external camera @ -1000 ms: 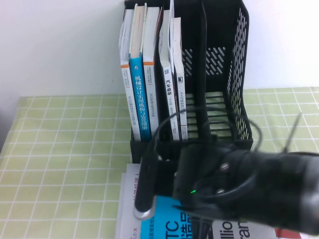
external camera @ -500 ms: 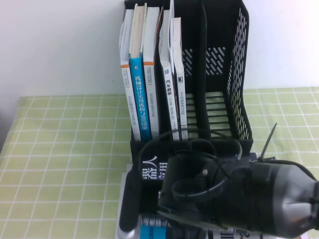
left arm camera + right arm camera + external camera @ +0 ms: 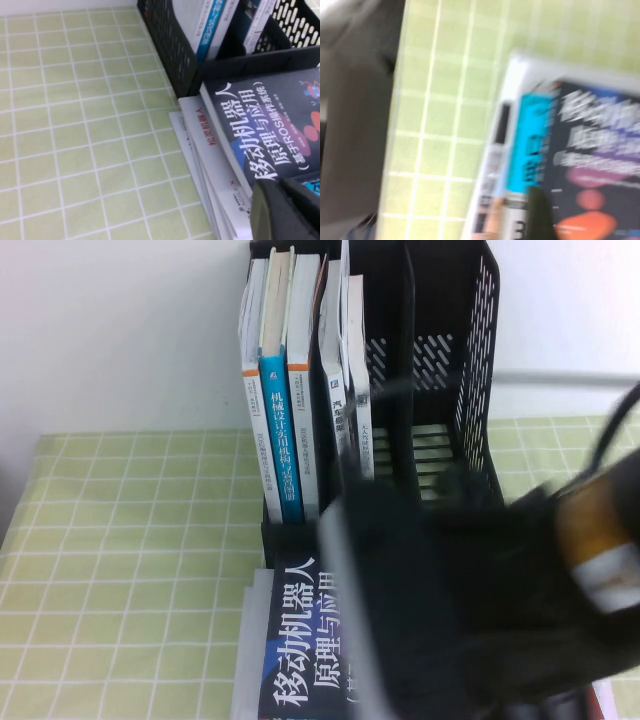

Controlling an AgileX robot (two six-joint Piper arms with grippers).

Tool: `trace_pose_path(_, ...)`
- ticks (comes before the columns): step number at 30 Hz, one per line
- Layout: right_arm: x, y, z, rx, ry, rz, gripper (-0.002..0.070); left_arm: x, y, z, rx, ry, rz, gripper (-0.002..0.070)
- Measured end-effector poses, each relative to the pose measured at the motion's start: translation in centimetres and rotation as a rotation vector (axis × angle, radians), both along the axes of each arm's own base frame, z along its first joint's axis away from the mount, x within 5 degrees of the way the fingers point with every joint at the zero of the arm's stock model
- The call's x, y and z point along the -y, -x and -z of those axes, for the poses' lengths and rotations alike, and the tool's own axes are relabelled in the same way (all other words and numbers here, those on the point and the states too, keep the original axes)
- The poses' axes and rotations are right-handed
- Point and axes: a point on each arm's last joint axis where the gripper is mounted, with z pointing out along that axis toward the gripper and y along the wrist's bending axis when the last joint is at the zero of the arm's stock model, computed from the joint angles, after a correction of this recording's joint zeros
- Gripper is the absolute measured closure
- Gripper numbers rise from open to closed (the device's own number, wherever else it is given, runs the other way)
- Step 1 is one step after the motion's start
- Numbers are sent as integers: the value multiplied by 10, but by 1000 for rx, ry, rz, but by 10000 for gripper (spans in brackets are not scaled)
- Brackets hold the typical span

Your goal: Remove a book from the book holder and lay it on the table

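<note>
The large dark navy-black paperback with the big white Chinese title (image 3: 300, 660) lies face up on a small stack of books at the near edge of the table with the light green and white checked cloth (image 3: 130, 570), just in front of the low lip of the black plastic three-slot book holder (image 3: 440, 400). Its long axis seems to run left to right, the title's head toward the left. The right gripper (image 3: 480, 620) is a blurred dark mass above the book's right half, so it is the nearer arm; whether its fingers grip the book or have let go I cannot tell. In the right wrist view a dark fingertip (image 3: 540, 212) sits over the cover beside the orange shape. The left gripper (image 3: 285, 210) hangs near the stack's near end, its opening likewise unclear. I count five books standing in the holder's left and middle slots, the right slot bare, and perhaps four books in the flat stack.
</note>
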Motion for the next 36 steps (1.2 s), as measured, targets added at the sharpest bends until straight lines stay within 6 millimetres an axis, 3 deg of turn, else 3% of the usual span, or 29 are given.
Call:
trace_pose_path(4, 34, 11, -43, 118, -112, 27, 583, 4, -6, 10, 15, 19, 7, 678)
trace_pose_path(9, 75, 11, -68, 203, -196, 177, 665, 12, -17, 37, 30, 59, 18, 678)
trace_pose_path(12, 99, 8, -67, 228, -254, 280, 673, 17, -22, 54, 57, 105, 21, 678)
trace_pose_path(16, 126, 2, -37, 262, -304, 423, 676, 21, -26, 72, 62, 151, 19, 678)
trace_pose_path(22, 158, 3, 47, 257, -323, 593, 677, 21, -27, 82, 52, 150, 16, 678)
trace_pose_path(28, 164, 21, 117, 111, -388, 642, 678, 21, -27, 83, 51, 150, 16, 678)
trace_pose_path(31, 166, 24, 136, 85, -383, 653, 678, 21, -27, 83, 51, 150, 16, 678)
trace_pose_path(36, 166, 24, 138, 90, -393, 654, 678, 21, -27, 83, 51, 150, 16, 678)
